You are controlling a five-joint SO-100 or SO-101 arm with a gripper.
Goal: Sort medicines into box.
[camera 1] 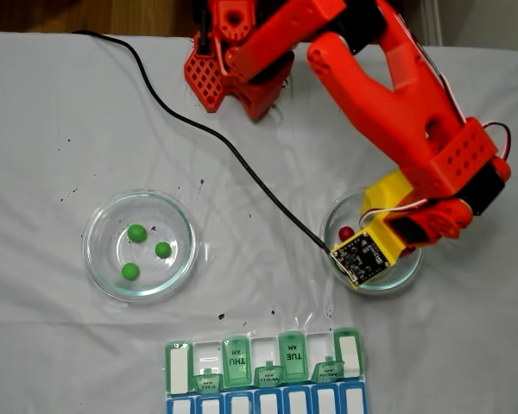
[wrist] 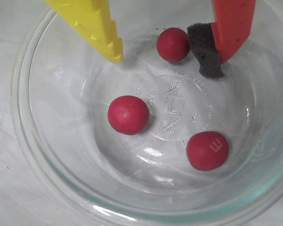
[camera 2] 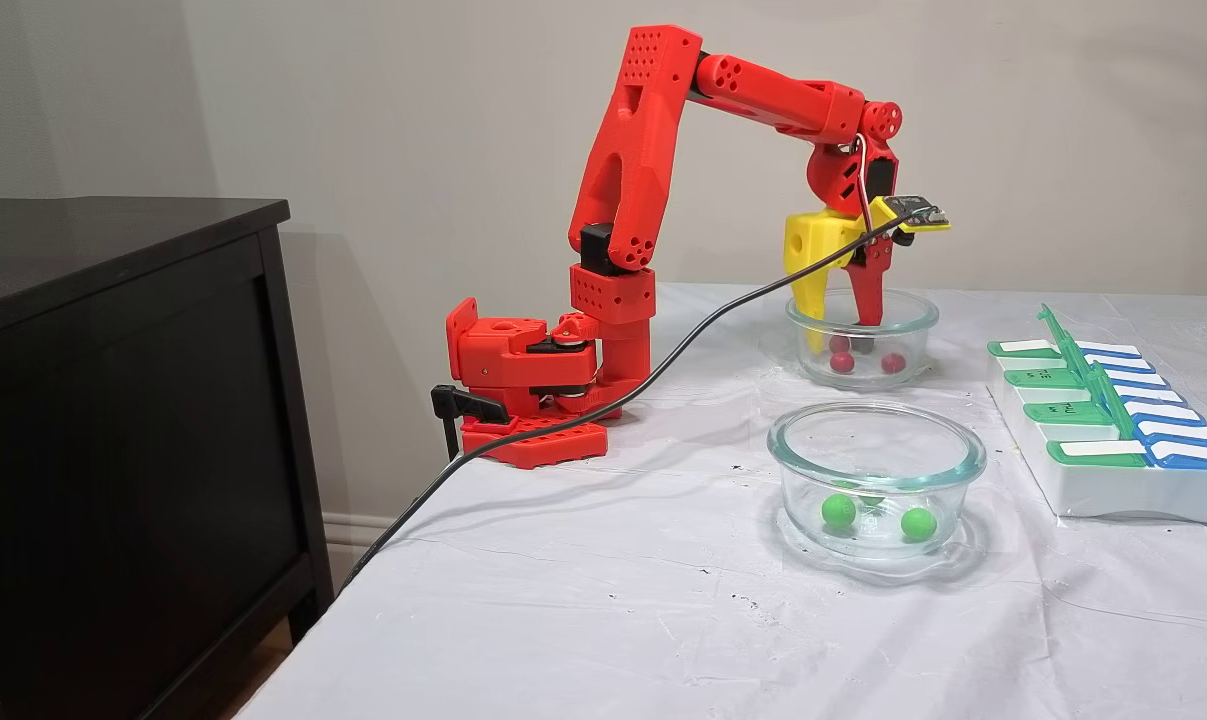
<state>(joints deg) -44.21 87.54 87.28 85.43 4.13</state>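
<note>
Step in hand: picking a red pill out of the red-pill dish (wrist: 28, 155), nothing sorted into the box (camera 1: 263, 375) yet as far as visible. Gripper (wrist: 167, 59) is lowered inside that dish, jaws apart, gripping nothing. The yellow finger (wrist: 96, 28) and the red finger (wrist: 231, 26) with its black foam pad (wrist: 205, 52) straddle the top red pill (wrist: 173, 44); the pill sits just beside the pad, looks touching or nearly so.

Other two red pills (wrist: 128, 114) (wrist: 207, 150) lie nearer the dish centre, apart from the fingers. Three green pills (camera 1: 143, 251) sit in the second dish (camera 1: 99, 259), well apart from the red-pill dish, left of it in the top-down fixed view. The box lies below the red-pill dish in that view, several green lids flipped open.

Next move, my guess: close on the straddled pill, lift clear of the rim, carry to an open compartment.

Materials: dishes clear glass, round, curved slippery floor, embossed mark at centre. Pills smooth, glossy, round, likely to roll away when squeezed. Yellow finger hard plastic with serrated edge. Table (camera 2: 583, 600) covered in wrinkled white sheet
</note>
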